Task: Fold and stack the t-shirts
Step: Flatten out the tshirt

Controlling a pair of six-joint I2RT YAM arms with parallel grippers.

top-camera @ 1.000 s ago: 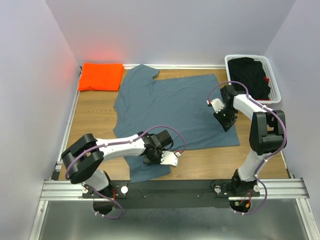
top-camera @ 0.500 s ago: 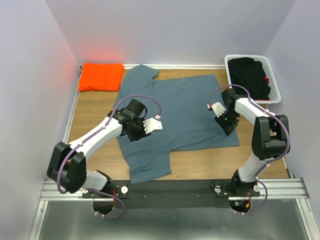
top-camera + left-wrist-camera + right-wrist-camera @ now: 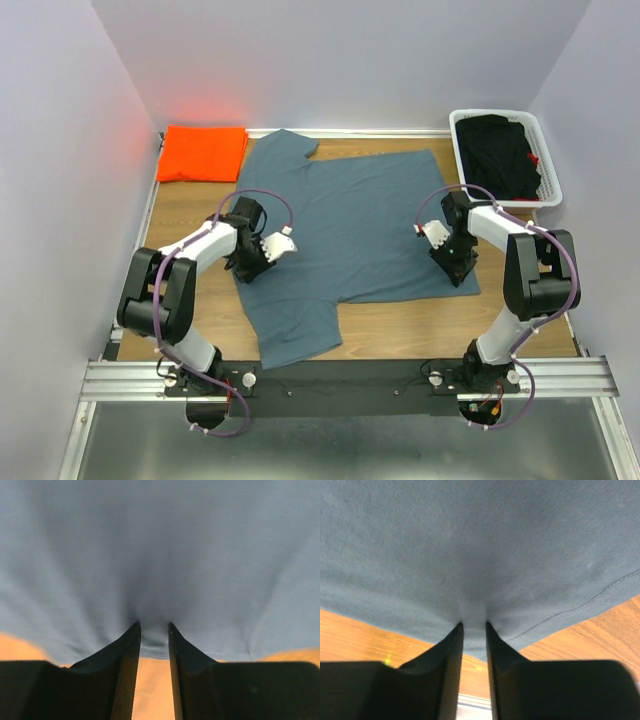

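While each pair of fingers is part open and empty, the left gripper (image 3: 154, 630) moves just over the slate blue-grey t-shirt (image 3: 350, 225) at its left edge and the right gripper (image 3: 474, 627) is just over its near right corner. The shirt lies flat between them, long axis across the table (image 3: 190, 215)—open cloth runs away toward the back. The folded orange t-shirt (image 3: 203, 153) sits at the back left, a white basket (image 3: 545, 150) of dark clothes back right.

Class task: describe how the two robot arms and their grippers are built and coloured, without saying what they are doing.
Both arms have white link covers with chunky black joints. A thin purple cable loops along each one. The left gripper and right gripper each have a white body near the wrist. In the wrist views the jaws are matte black, tapering to narrow tips. The bases bolt to a black plate on a silver rail.
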